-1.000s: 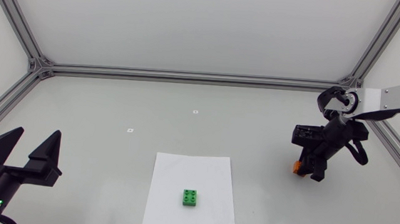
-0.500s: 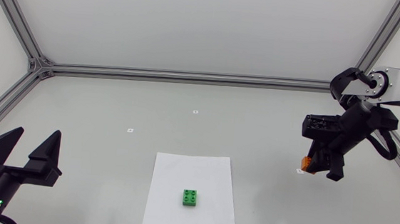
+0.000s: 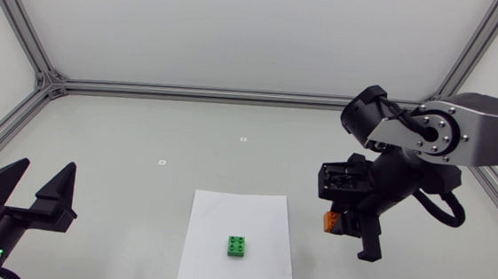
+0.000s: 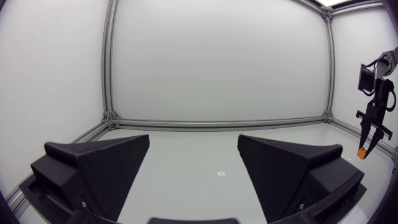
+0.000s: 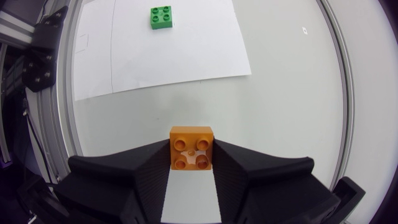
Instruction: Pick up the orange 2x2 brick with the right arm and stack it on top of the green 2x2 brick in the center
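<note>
The right gripper [image 3: 349, 231] pinches the orange 2x2 brick [image 3: 332, 221] between its two fingers, studs up. It holds the brick above the table [image 3: 142, 140], just right of the white paper sheet [image 3: 225, 211]. The green 2x2 brick [image 3: 238, 246] lies on this sheet, to the left of the orange one and a little nearer.

The left gripper [image 3: 46, 170] rests at the near left with its fingers spread.

The grip is only at the fingertips, so I think the brick can tilt or slip during pressing. If the studs do not line up, the green brick may slide, or the paper may move under it.

I see no readable writing. The two small marks [image 3: 243, 140] on the table are too small to read.
</note>
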Tool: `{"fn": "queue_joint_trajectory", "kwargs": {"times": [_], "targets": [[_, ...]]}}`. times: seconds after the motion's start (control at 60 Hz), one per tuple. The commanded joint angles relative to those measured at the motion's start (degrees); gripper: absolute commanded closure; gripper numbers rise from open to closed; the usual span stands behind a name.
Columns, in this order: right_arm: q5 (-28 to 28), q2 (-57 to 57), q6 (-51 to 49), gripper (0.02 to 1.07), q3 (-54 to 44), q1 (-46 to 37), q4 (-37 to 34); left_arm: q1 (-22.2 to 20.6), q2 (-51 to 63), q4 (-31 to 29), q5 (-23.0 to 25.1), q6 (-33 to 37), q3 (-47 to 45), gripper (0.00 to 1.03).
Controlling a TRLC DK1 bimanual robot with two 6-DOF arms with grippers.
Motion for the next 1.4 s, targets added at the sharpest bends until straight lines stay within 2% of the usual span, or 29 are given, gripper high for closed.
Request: {"fn": "queue_joint_trajectory", "kwargs": {"times": [0.0, 0.2, 0.483, 0.917, 1.383], "targets": [[0.1, 1.0, 5.8, 1.01, -0.5, 4.7, 0.0, 0.2, -0.5, -0.8, 0.3, 0.8, -2.3, 0.04], [-1.5, 6.1, 12.2, 1.01, 3.0, 12.7, 1.4, 0.2, -0.5, -0.8, 0.3, 0.8, -2.3, 0.04], [-0.1, 14.9, 17.6, 1.01, 8.8, 21.7, 4.2, 0.2, -0.5, -0.8, 0.3, 0.8, -2.3, 0.04], [2.3, 25.8, 19.8, 1.01, 18.6, 26.1, 4.9, 0.2, -0.5, -0.8, 0.3, 0.8, -2.3, 0.04], [3.1, 28.5, 19.8, 1.01, 19.6, 26.8, 5.9, 0.2, -0.5, -0.8, 0.3, 0.8, -2.3, 0.04]]}}
